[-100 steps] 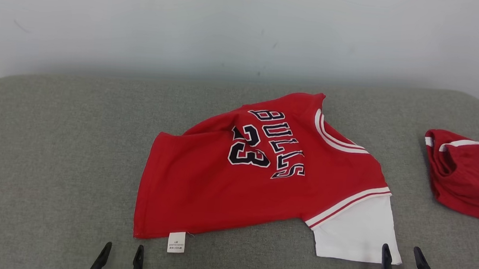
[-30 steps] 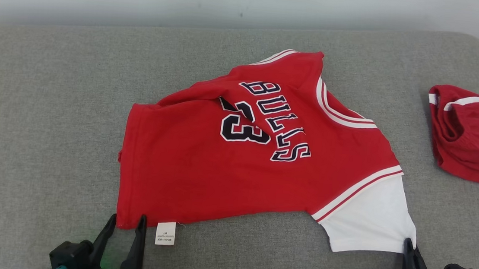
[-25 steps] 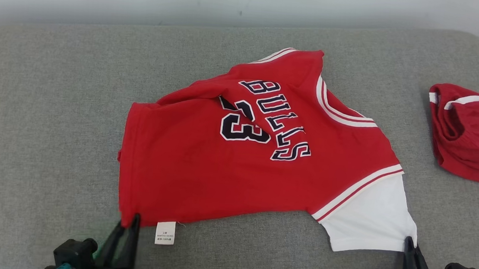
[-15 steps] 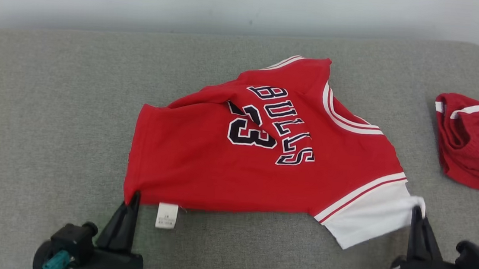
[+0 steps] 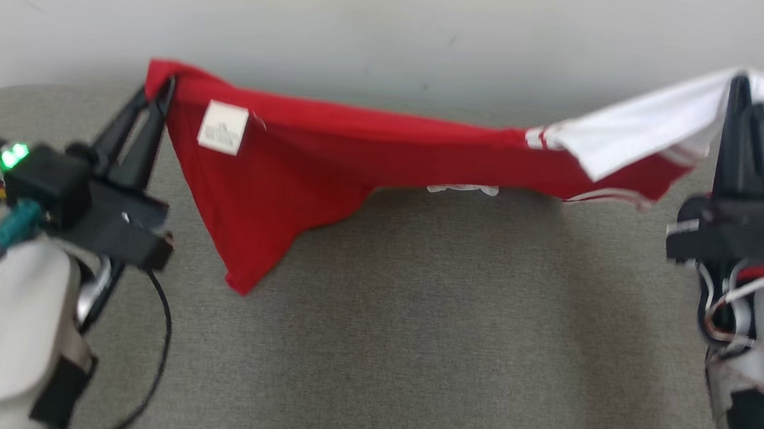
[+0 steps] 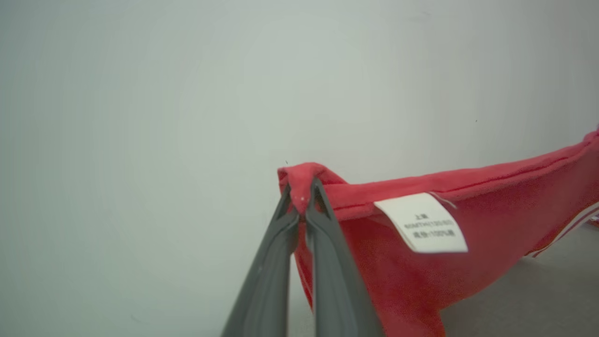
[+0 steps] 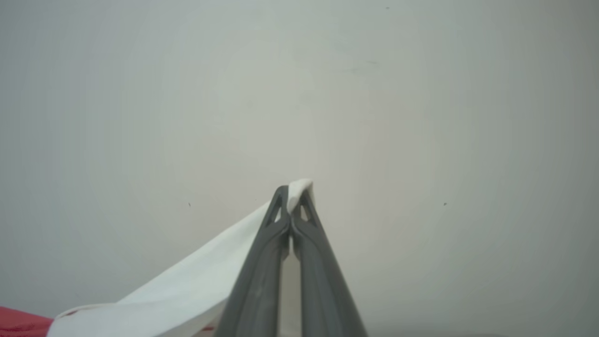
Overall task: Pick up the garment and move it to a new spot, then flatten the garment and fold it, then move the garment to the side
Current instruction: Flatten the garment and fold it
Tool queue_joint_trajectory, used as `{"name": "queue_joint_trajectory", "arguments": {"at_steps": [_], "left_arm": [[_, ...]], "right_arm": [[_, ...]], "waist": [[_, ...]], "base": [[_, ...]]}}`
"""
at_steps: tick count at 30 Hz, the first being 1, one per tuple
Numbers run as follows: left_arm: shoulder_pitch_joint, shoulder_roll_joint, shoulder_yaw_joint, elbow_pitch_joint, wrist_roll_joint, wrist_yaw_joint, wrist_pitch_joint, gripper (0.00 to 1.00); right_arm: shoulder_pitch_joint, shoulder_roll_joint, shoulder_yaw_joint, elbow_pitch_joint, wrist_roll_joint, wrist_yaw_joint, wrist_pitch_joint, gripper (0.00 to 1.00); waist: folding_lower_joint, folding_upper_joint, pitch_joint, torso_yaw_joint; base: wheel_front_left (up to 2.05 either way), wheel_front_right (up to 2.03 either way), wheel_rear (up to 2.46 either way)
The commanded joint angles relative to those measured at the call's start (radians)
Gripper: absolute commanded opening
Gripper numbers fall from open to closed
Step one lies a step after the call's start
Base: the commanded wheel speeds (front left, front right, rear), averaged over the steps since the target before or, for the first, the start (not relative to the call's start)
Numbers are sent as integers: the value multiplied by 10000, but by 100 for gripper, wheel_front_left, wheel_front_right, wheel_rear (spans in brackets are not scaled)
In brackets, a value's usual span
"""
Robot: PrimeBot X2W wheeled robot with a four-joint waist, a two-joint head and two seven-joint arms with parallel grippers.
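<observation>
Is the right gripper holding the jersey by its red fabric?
No, in the right wrist view the right gripper is shut on the corner of the white sleeve.

garment: red jersey, white sleeve edged in red-white trim | state: off the surface, stretched in a sagging band between two raised corners | pose: red corner left, white corner higher right, loose flap drooping to a point | label: white, near left corner

Soft, even light is falling; the head view is blurring; the garment is casting a faint mid-frame shadow.
</observation>
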Motion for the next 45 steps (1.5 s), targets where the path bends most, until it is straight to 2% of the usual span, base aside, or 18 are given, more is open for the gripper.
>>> {"name": "queue_joint_trajectory", "arguments": {"at_steps": [1, 7, 12, 17, 23, 29, 32, 37, 39, 42, 45], "left_arm": [[-480, 257, -149, 292, 56, 16, -4, 0], [-2697, 985, -1041, 1493, 223, 3, -4, 0], [-4207, 1321, -1605, 2547, 171, 0, -3, 0], [-5405, 1338, -1915, 3322, 194, 0, -3, 0], [-6342, 1190, -2099, 3576, 476, 241, -3, 0], [-7568, 872, -2534, 4162, 893, 511, -3, 0], [-8442, 783, -2545, 4117, 1095, 919, -4, 0], [-9595, 968, -2659, 3626, 1284, 1372, -1, 0], [-10006, 1112, -2745, 3302, 1297, 1382, -3, 0], [-9984, 1287, -2822, 2740, 1147, 1549, -3, 0], [-9383, 1527, -2841, 2455, 915, 1630, -1, 0]], "right_arm": [[-484, -169, 145, 73, -119, -7, -1, 0], [-2841, -730, 960, 873, -458, -7, 0, 0], [-4509, -1000, 1655, 1748, -630, -7, 0, 0], [-5892, -1083, 2084, 2645, -836, -7, -1, 0], [-7318, -1026, 2147, 3610, -1157, -7, -1, 0], [-8799, -1129, 1957, 4630, -1753, -7, 0, 0], [-9710, -1159, 1673, 5066, -2108, -7, -3, 0], [-10591, -1009, 580, 4907, -2806, -7, 2, 0], [-10896, -930, 112, 4604, -3171, -7, -1, 0], [-10872, -931, -366, 3965, -3537, -7, -1, 0], [-10351, -948, -661, 3824, -3740, -7, 3, 0]], "waist": [[1, -1, -89, 110], [1, -1, 203, 64], [1, -1, 751, 29], [1, -1, 1621, 8], [1, -1, 2551, 73], [1, -1, 3340, 406], [1, -1, 3630, 503], [1, -1, 3775, 556], [1, -1, 3783, 529], [1, -1, 3864, 480], [1, -1, 3968, 430]], "base": [[0, 0, 0], [0, 0, 0], [0, 0, 0], [0, 0, 0], [0, 0, 0], [0, 0, 0], [0, 0, 0], [0, 0, 0], [0, 0, 0], [0, 0, 0], [0, 0, 0]]}}
